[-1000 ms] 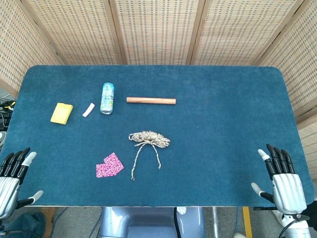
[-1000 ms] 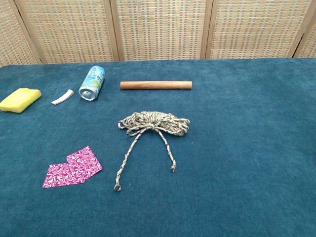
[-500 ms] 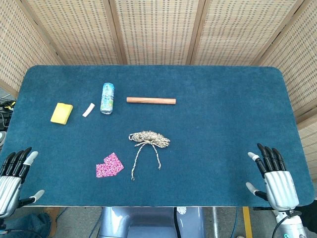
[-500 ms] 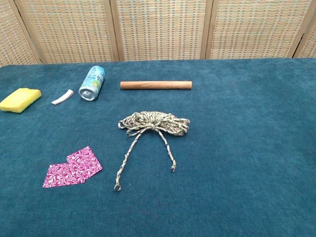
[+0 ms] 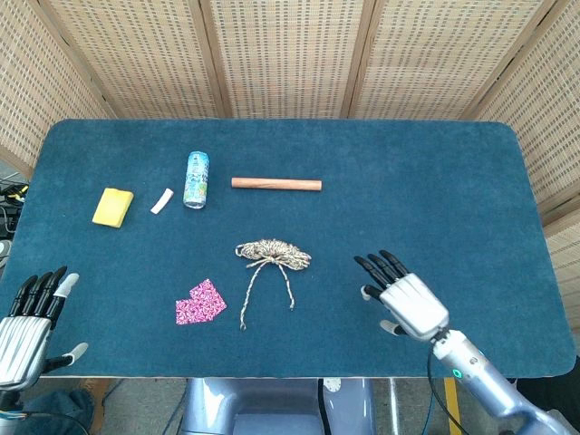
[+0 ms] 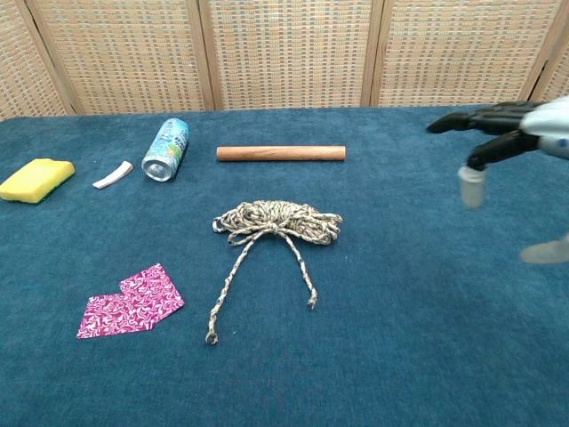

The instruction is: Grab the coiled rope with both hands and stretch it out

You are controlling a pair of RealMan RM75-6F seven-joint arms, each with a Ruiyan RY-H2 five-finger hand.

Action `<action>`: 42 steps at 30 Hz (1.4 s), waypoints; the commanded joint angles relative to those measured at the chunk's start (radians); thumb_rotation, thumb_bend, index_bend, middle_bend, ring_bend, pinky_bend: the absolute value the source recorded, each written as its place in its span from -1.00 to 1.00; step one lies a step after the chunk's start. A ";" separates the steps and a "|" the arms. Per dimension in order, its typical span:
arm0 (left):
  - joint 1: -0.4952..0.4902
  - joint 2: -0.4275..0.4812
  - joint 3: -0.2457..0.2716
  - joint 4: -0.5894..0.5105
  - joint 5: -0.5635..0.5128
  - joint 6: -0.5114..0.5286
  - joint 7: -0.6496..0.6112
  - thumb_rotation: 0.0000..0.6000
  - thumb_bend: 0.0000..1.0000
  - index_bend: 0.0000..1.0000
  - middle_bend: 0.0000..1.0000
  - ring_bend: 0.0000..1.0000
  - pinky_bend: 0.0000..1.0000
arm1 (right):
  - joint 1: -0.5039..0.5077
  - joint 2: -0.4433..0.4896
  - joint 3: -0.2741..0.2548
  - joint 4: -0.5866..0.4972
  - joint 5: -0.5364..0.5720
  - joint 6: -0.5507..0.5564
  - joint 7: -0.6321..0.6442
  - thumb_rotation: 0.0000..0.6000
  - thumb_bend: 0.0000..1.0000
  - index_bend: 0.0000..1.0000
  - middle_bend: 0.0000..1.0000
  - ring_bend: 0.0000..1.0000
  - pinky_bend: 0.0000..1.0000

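Well left of the spread right hand, coiled rope, untouched.

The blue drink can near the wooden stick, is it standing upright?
No, the blue drink can lies on its side on the blue tabletop, left of the wooden stick.

A blue-carpeted table stands before woven wicker screen panels, under seemingly even light.
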 commanded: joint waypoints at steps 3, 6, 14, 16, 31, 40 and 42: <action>-0.010 -0.010 -0.010 -0.002 -0.026 -0.015 0.017 1.00 -1.00 -1.00 -1.00 -1.00 -1.00 | 0.186 -0.132 0.070 0.077 0.118 -0.200 -0.045 1.00 -0.68 -0.11 -1.00 -1.00 -1.00; -0.017 -0.016 -0.015 0.000 -0.049 -0.029 0.028 1.00 -1.00 -1.00 -1.00 -1.00 -1.00 | 0.254 -0.203 0.074 0.126 0.138 -0.260 -0.109 1.00 -0.64 -0.11 -1.00 -1.00 -1.00; -0.031 -0.018 -0.024 -0.006 -0.083 -0.052 0.033 1.00 -1.00 -1.00 -1.00 -1.00 -1.00 | 0.364 -0.378 0.084 0.242 0.208 -0.316 -0.227 1.00 -0.58 -0.10 -1.00 -1.00 -1.00; -0.032 -0.015 -0.024 -0.006 -0.084 -0.049 0.026 1.00 -1.00 -1.00 -1.00 -1.00 -1.00 | 0.381 -0.422 0.082 0.277 0.242 -0.324 -0.256 1.00 -0.57 -0.10 -1.00 -1.00 -1.00; -0.042 -0.009 -0.019 -0.006 -0.091 -0.059 0.016 1.00 -1.00 -1.00 -1.00 -1.00 -1.00 | 0.437 -0.515 0.047 0.353 0.408 -0.321 -0.384 1.00 -0.49 -0.05 -1.00 -1.00 -1.00; -0.046 -0.009 -0.015 -0.009 -0.089 -0.060 0.014 1.00 -1.00 -1.00 -1.00 -1.00 -1.00 | 0.458 -0.533 0.001 0.387 0.425 -0.304 -0.432 1.00 -0.48 -0.04 -1.00 -1.00 -1.00; -0.047 -0.009 -0.015 -0.009 -0.090 -0.061 0.013 1.00 -1.00 -1.00 -1.00 -1.00 -1.00 | 0.460 -0.535 -0.007 0.393 0.425 -0.300 -0.437 1.00 -0.48 -0.04 -1.00 -1.00 -1.00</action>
